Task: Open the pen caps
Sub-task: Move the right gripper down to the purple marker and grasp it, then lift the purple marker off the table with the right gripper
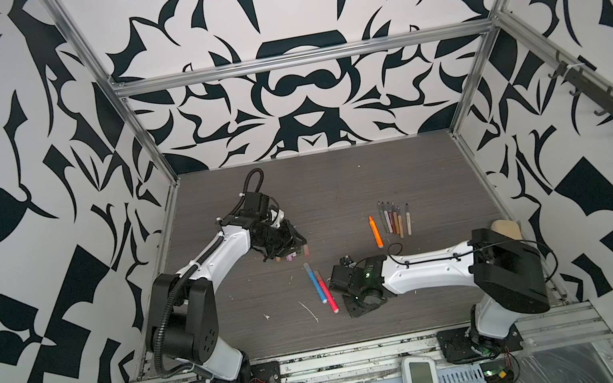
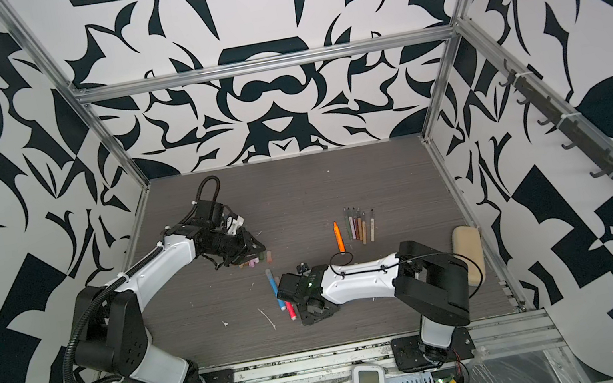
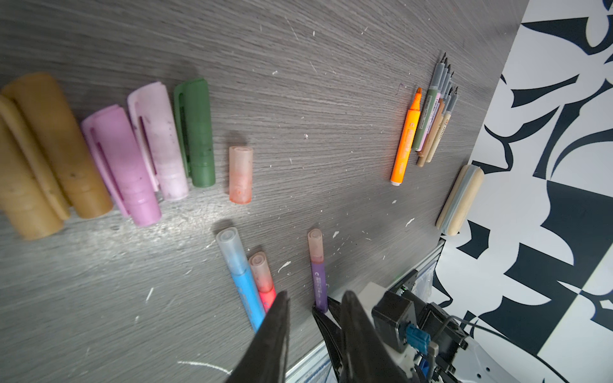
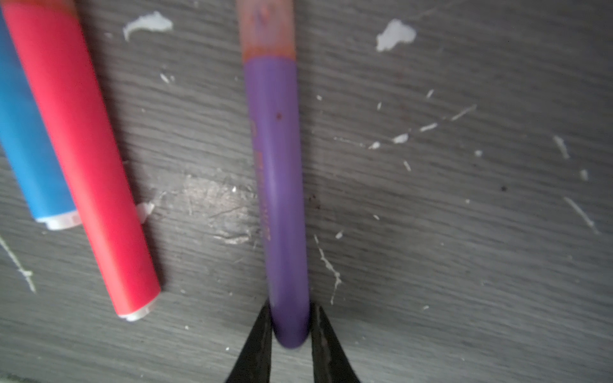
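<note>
Purple pen point(image 4: 275, 185), its cap point(image 4: 267, 26) cut off, pinched by right gripper point(image 4: 290, 318).

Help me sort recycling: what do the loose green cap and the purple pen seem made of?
The green cap looks like opaque moulded plastic, matte: dull surface, moulded-in clip. The purple pen is probably plastic too, smooth satin: a soft highlight runs along its barrel.

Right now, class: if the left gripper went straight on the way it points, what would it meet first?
Probably the purple pen, capped end lying between the fingers of the left gripper in its wrist view; the right gripper holds its other end. Depth is unclear.
</note>
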Motion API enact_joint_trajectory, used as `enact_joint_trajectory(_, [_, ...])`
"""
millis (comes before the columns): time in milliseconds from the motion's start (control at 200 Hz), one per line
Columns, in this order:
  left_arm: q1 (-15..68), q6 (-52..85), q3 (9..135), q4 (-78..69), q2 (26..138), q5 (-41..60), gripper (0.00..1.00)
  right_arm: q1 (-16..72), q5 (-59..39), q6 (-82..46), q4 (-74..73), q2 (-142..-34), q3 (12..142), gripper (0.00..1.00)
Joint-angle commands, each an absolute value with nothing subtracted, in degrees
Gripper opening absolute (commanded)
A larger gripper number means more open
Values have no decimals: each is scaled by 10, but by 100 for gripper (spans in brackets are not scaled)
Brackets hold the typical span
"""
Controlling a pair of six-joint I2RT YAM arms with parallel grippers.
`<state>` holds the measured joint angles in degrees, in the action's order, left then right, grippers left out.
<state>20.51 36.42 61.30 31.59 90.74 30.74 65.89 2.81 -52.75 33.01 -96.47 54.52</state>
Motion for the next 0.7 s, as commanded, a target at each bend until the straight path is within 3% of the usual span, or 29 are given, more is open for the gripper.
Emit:
enact_joint_trajectory(0, [202,364,600,314,902,318,31,662,20,-524,336,-984,556,23])
enact_joint_trajectory(360, [201,377,578,291,907,322,32,661,48,-492,386,-968,622,23])
enact_joint_trajectory(695, [205,433,645,271,951,325,32,616,40,-401,439,-922,656,23])
